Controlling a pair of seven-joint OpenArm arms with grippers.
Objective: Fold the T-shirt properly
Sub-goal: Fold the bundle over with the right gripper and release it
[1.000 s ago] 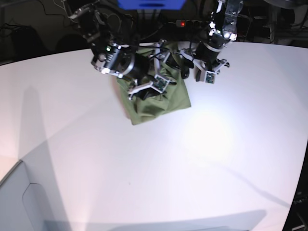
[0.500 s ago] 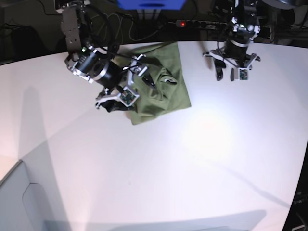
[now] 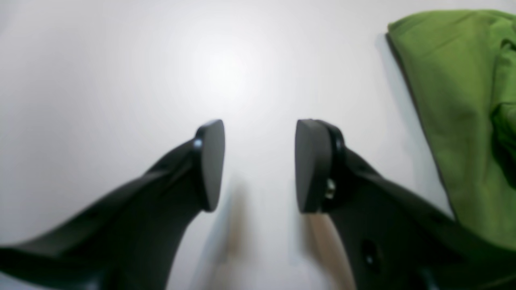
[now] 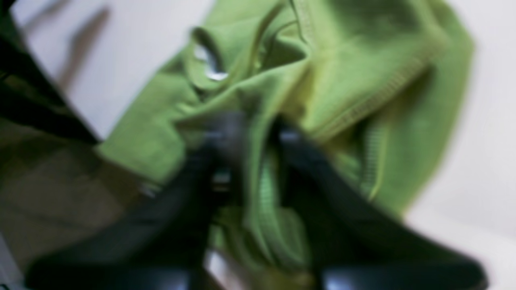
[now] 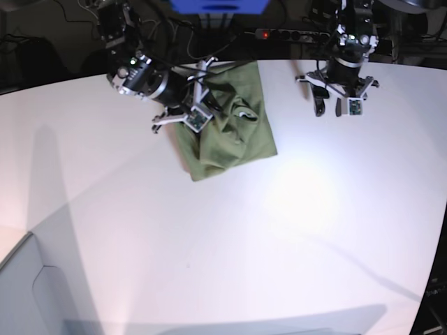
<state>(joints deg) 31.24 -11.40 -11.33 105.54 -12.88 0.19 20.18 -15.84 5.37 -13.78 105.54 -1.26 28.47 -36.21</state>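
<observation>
The olive-green T-shirt (image 5: 234,146) lies folded into a rumpled rectangle at the back of the white table (image 5: 230,237). My right gripper (image 5: 206,105) is over its upper left part. The blurred right wrist view shows the gripper (image 4: 254,129) shut on a bunched fold of the T-shirt (image 4: 363,80) near a stitched hem. My left gripper (image 5: 328,110) hangs apart from the cloth, to the right of it. It is open (image 3: 258,161) over bare table with nothing between its fingers, and the T-shirt's edge (image 3: 455,100) lies off to its left.
A power strip with a red light (image 5: 279,33) and cables run along the dark back edge of the table. A blue object (image 5: 220,5) sits at the top centre. A grey surface (image 5: 21,293) meets the table at the lower left corner.
My right gripper has moved from the T-shirt's left edge onto its upper part and shut on the cloth. The left arm withdrew to the right earlier and has since held still.
</observation>
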